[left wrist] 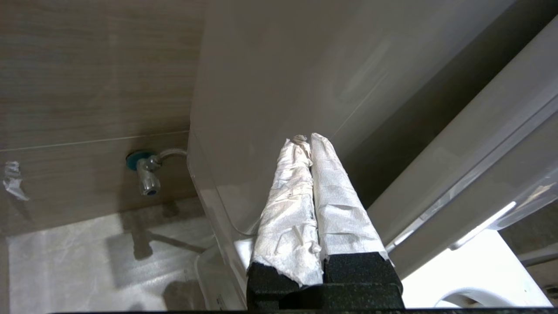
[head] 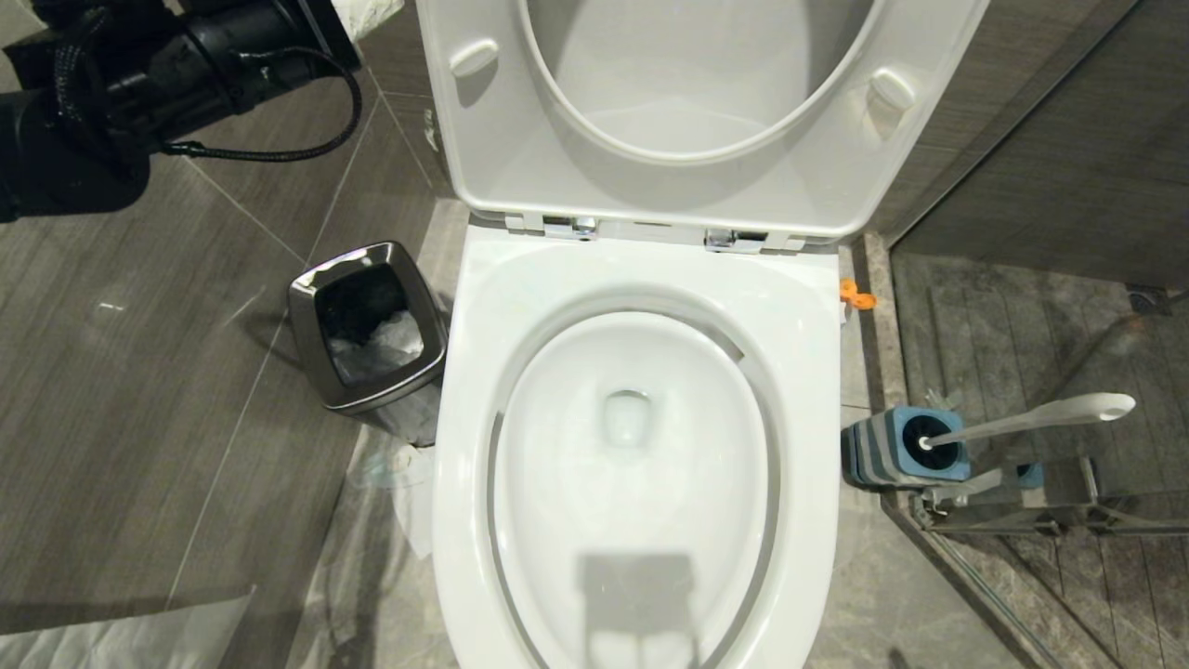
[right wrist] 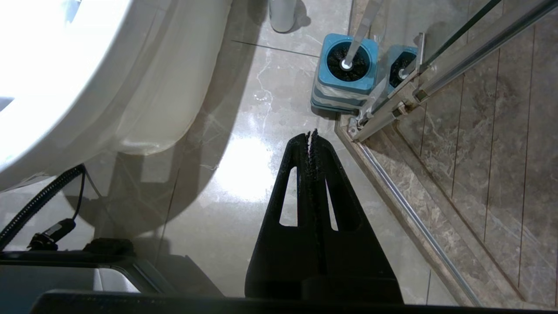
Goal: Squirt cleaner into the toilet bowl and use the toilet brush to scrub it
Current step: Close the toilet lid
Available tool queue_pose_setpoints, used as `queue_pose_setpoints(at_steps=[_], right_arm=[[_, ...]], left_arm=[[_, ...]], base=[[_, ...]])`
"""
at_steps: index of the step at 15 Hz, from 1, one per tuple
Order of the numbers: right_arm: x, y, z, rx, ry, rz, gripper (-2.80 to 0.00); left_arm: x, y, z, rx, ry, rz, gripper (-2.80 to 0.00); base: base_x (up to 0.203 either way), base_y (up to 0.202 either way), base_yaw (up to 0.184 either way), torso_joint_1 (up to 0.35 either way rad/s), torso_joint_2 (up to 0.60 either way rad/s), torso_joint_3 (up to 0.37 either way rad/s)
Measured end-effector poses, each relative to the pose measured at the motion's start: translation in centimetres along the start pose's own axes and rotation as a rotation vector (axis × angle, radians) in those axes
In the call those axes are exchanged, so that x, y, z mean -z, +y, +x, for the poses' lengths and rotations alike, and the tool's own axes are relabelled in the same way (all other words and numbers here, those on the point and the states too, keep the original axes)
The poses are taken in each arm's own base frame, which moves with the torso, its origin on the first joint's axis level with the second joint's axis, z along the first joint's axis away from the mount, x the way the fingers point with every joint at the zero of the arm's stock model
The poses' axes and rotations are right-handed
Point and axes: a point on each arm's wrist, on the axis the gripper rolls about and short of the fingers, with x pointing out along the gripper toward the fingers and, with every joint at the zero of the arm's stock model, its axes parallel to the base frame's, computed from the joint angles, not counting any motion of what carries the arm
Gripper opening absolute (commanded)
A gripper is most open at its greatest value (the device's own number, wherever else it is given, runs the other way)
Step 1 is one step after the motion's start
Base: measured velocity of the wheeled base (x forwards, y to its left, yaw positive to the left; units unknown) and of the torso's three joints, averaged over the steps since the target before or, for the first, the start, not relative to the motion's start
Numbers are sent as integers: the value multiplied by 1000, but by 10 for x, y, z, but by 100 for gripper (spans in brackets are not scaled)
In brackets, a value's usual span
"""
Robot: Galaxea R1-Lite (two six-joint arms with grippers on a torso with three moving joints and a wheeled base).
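Looked like very first step, nothing grabbed yet. Left gripper (left wrist: 310, 139) up beside cistern, paper-wrapped fingers pinched together, empty. Right gripper (right wrist: 312, 134) parked low, clenched on nothing. Toilet bowl (head: 641, 269) open, no cleaner in it. Toilet brush (head: 1031, 418) sat in holder (head: 873, 451) just right of bowl. Cleaner bottle not spotted, so next move probably needed finding it.

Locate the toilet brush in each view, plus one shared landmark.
Head view: toilet brush at right, standing in its holder on the floor beside the toilet bowl.
Left wrist view: not in it.
Right wrist view: near the top, beyond the shut right pincer.
Shared landmark: the toilet bowl.
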Motion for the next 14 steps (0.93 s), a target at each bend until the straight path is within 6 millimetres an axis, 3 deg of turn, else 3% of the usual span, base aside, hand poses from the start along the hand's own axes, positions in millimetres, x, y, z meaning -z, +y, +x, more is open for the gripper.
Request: queue_pose_setpoints(at_steps=[7,14], right_arm=[[0,0,0,-1,0,0,-280],[0,0,0,-1,0,0,-280]], left_arm=[[27,12,13,11,-7,-17,-280],[25,5,18,38,-73,13,-280]], base=[[0,0,0,0,0,0],[0,0,0,0,0,0]])
